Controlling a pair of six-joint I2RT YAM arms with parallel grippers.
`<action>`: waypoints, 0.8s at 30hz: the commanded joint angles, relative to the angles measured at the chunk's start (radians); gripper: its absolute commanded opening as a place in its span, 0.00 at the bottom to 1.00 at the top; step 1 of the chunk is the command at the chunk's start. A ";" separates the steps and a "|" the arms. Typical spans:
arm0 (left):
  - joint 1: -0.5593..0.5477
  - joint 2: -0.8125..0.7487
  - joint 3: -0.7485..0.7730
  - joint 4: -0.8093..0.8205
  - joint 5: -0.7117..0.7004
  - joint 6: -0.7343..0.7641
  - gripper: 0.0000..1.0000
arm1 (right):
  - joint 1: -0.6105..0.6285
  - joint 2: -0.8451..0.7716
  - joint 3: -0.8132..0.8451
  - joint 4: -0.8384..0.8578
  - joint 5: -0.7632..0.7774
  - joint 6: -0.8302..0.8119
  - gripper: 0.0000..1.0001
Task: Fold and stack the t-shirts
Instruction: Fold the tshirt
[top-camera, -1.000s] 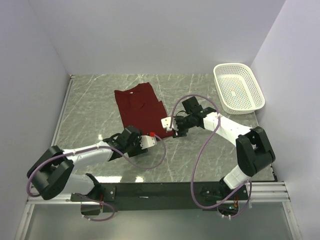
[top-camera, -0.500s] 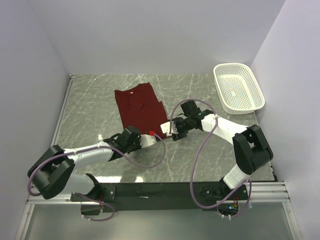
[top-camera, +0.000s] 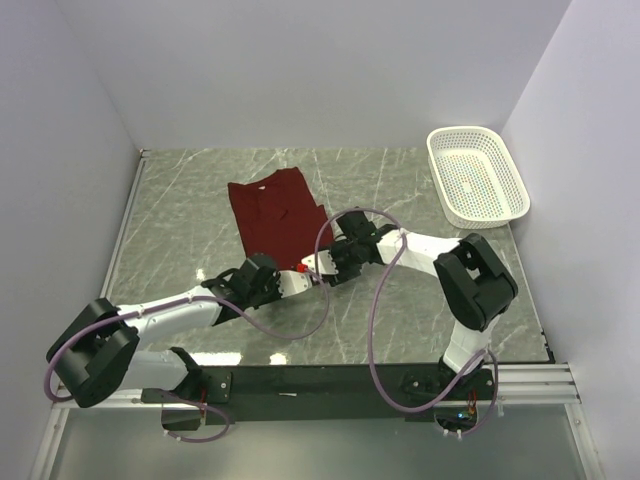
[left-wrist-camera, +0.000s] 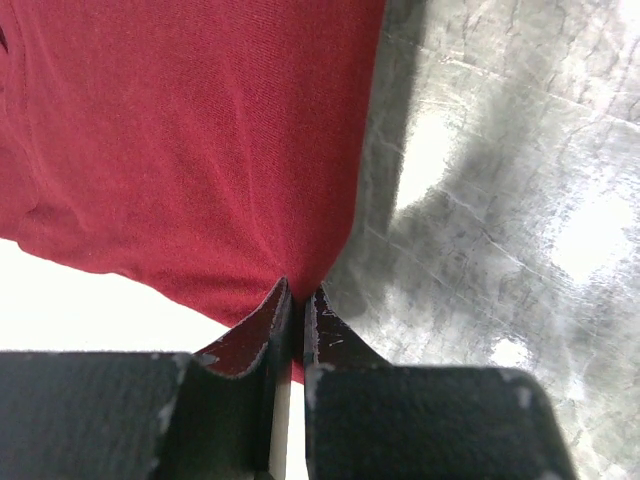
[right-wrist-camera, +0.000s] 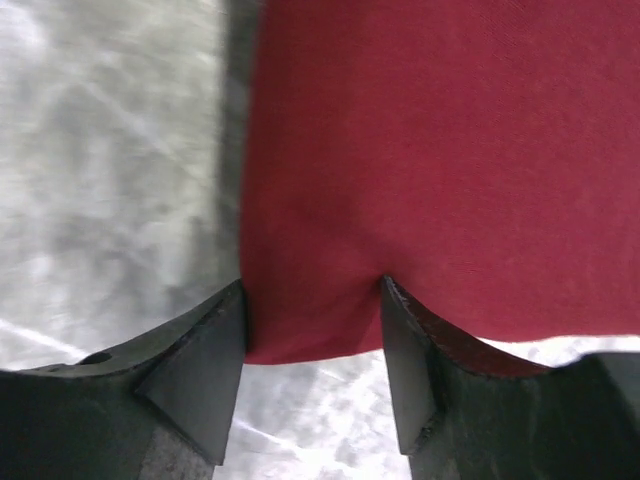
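T-shirt (top-camera: 275, 212), dark red, lies flat on the counter (top-camera: 400, 200), toward 11 o'clock from its centre. Its outline is a narrow oblong, so the sides look already turned in, though the overhead view is too coarse to be sure. The fold from hem toward collar looks not yet made. No second shirt is in sight to stack on. A white basket (top-camera: 476, 176) sits well apart at 2 o'clock.

Both claws meet at the shirt's 6 o'clock edge. Left claw (top-camera: 298, 275) is at the near corner, with right claw (top-camera: 312, 264) just beside it toward 3 o'clock.

Overhead gives the layout only, and the jaws are unreadable there. The left wrist view shows the left claw (left-wrist-camera: 295, 310) pinched nearly closed, a sliver of red cloth (left-wrist-camera: 190, 130) caught between the fingers, so it is holding the hem. The right wrist view shows the right claw (right-wrist-camera: 312, 300) spread wide, astride the hem corner with cloth (right-wrist-camera: 450, 150) lying between the fingers, nothing gripped yet. Likely next step is closing it before both lift.
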 joint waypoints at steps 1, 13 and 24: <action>-0.008 -0.028 -0.011 0.013 0.042 -0.017 0.05 | 0.025 0.039 0.029 0.046 0.102 0.022 0.60; -0.010 -0.112 -0.031 0.015 0.054 -0.011 0.01 | -0.015 -0.023 0.066 -0.052 -0.026 0.052 0.00; -0.010 -0.244 -0.025 -0.108 0.344 -0.010 0.01 | -0.064 -0.171 0.102 -0.443 -0.201 -0.017 0.00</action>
